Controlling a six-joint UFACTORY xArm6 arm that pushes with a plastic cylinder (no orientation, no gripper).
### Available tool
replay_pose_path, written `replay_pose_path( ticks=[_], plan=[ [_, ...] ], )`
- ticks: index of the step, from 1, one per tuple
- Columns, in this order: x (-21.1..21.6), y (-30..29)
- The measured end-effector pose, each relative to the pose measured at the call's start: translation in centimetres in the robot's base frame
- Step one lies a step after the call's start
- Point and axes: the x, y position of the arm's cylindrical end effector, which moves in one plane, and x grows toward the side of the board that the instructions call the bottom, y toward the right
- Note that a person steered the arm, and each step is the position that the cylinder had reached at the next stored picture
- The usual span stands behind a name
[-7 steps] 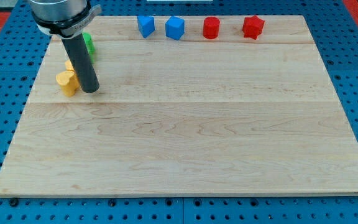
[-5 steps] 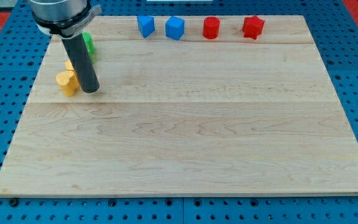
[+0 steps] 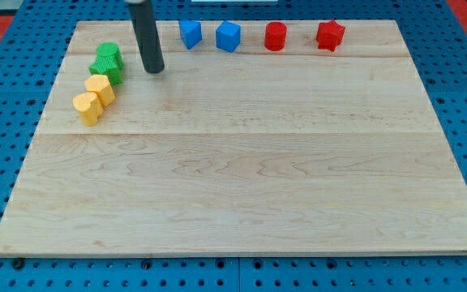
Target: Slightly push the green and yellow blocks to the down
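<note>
Two green blocks [image 3: 106, 62] sit close together near the board's upper left; their shapes are hard to make out. Just below them lie two yellow blocks, one [image 3: 100, 88] touching the green pair, the other [image 3: 87, 107] lower and further left. My tip [image 3: 154, 70] rests on the board to the right of the green blocks, apart from them, with a clear gap between.
Along the view's top edge of the wooden board [image 3: 242, 203] stand a blue block [image 3: 190, 33], a blue cube [image 3: 228, 36], a red cylinder [image 3: 276, 36] and a red block [image 3: 330, 34]. Blue pegboard surrounds the board.
My tip has moved up and to the right, from beside the lower yellow block to right of the green blocks. The green and yellow blocks now show unobstructed.
</note>
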Motion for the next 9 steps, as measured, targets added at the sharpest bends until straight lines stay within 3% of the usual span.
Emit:
replay_pose_path(
  ticks=[1,2,3,4,6,7,9],
  plan=[
    [-4.9,-1.8],
    [-4.3,-6.4],
    [1.3,-5.9],
    [3.3,-5.0],
    [-2.8,-5.5],
    [-2.8,-8.8],
    [-2.8,-8.5]
  ],
)
